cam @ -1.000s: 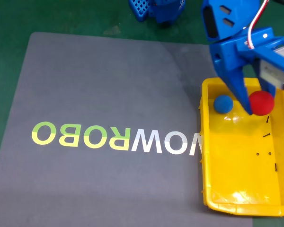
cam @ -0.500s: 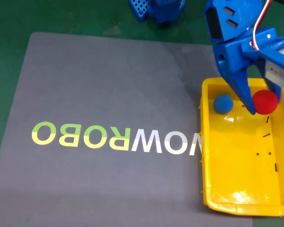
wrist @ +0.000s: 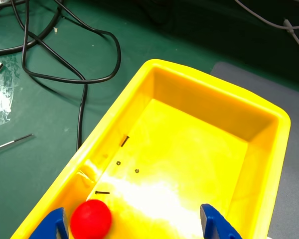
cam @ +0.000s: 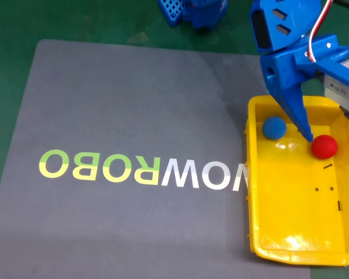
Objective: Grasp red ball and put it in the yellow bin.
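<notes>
The red ball lies loose on the floor of the yellow bin near its far end, and a blue ball rests to its left. My blue gripper hangs open just above the bin, its long finger pointing down between the two balls. In the wrist view the red ball sits on the bin floor close beside the left fingertip, apart from the right fingertip. The bin's rim runs around it and the gripper holds nothing.
The bin stands at the right edge of a grey mat with large letters. Small dark screws lie in the bin. A blue perforated robot part stands at the top. Black cables cross the green surface beside the bin.
The jaws have spread apart and let go of the red ball, which has dropped from between the fingers onto the bin floor. The arm has barely moved.
</notes>
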Robot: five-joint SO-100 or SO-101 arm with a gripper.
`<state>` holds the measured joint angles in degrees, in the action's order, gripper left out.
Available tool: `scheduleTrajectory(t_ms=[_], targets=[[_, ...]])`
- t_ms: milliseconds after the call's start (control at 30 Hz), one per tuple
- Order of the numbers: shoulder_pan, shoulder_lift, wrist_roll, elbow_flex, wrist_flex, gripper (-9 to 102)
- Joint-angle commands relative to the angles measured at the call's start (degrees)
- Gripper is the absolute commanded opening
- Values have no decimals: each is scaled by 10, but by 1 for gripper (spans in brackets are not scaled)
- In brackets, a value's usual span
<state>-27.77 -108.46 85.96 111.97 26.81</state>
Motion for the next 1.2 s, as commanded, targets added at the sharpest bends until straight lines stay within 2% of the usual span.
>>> scheduleTrajectory(t_ms=[0, 300, 533, 800, 1167], targets=[[18, -13, -1, -10, -15, 31], [69, -185, 20, 150, 34, 23], [162, -390, 45, 334, 124, 0], [248, -622, 76, 525, 275, 0], [301, -772, 91, 640, 425, 0]])
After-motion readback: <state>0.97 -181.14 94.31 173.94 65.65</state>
